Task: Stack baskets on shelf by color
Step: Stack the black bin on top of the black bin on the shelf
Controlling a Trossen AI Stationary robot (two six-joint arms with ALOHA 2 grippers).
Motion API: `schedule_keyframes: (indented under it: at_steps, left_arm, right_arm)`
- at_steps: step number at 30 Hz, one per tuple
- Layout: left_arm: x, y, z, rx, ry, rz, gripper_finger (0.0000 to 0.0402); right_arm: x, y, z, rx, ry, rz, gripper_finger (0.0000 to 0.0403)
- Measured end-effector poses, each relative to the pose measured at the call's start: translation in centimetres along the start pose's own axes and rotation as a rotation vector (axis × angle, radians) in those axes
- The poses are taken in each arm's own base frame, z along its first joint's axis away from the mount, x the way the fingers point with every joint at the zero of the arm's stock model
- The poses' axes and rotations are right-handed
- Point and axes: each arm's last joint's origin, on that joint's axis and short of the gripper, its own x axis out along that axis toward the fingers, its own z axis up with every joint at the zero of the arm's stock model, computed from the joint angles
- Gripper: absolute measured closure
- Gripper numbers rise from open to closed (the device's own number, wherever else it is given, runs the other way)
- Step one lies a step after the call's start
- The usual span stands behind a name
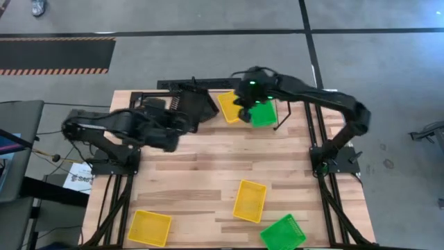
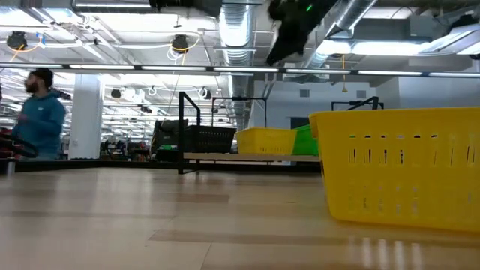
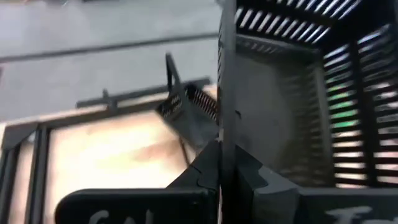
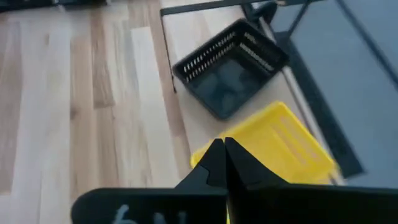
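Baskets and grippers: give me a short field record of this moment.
left gripper: shut on held black basket, by the shelf
right gripper: shut, empty, raised over the shelf
on shelf: shelf black basket, shelf yellow basket, shelf green basket
loose on table: middle yellow basket, corner yellow basket, loose green basket
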Motion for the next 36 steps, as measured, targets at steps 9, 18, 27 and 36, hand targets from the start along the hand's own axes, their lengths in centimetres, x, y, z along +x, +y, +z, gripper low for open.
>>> schedule_keyframes:
  at_steps: [9,18,27,36]
  left_arm:
    - [-3.0,3.7,1.9,-0.015,-0.078,-0.105,0.0401]
    - [-3.0,3.9,1.9,0.027,-0.076,-0.107,0.0401]
    - [-3.1,3.8,1.8,0.030,-0.070,-0.112,0.0401]
    - [-3.1,3.8,1.8,0.030,-0.064,-0.114,0.0402]
  right_arm:
    - [9.5,-0.6,1.7,0.021,0.058,0.087,0.0401]
    - [15.1,-0.4,3.5,-0.033,0.175,0.132,0.0402]
    - [18.4,-0.3,2.1,-0.066,0.277,0.147,0.0402]
    - [17.6,-1.4,2.7,-0.104,0.235,0.101,0.0402]
